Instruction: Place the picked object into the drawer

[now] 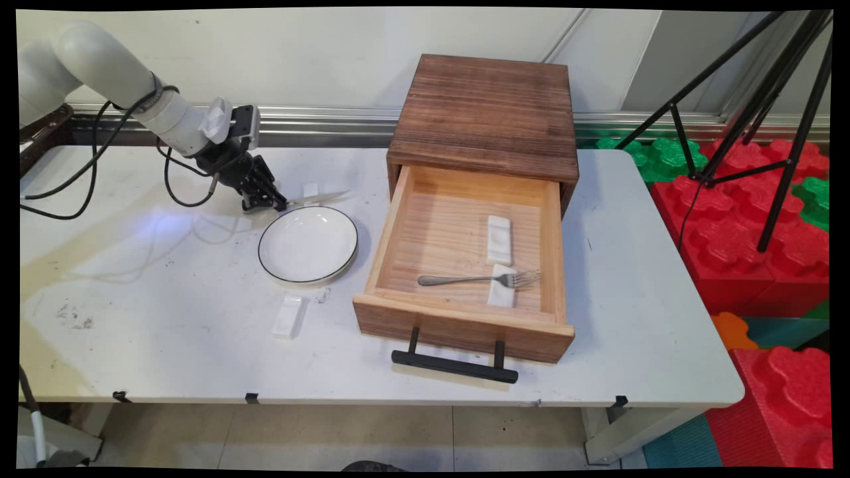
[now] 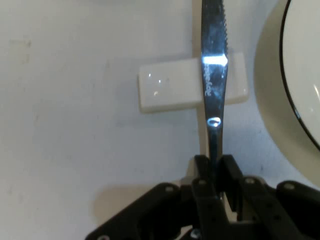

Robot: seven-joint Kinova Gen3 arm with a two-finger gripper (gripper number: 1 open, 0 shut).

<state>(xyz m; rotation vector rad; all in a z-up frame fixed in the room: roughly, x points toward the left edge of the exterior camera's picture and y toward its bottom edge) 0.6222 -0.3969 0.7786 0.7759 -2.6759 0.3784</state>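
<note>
Our fingers (image 2: 214, 172) pinched the knife (image 2: 214, 75) tight above the rest (image 2: 170, 90); it could slip and hit the plate (image 2: 300, 75).

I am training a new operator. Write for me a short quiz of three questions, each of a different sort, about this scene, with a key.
1. True or false: the gripper is shut on the knife.
2. Where does the fork lie? A) on the plate B) in the open drawer C) on the table
3. What lies under the knife's blade?

Key: 1 true; 2 B; 3 a white rest.
</note>
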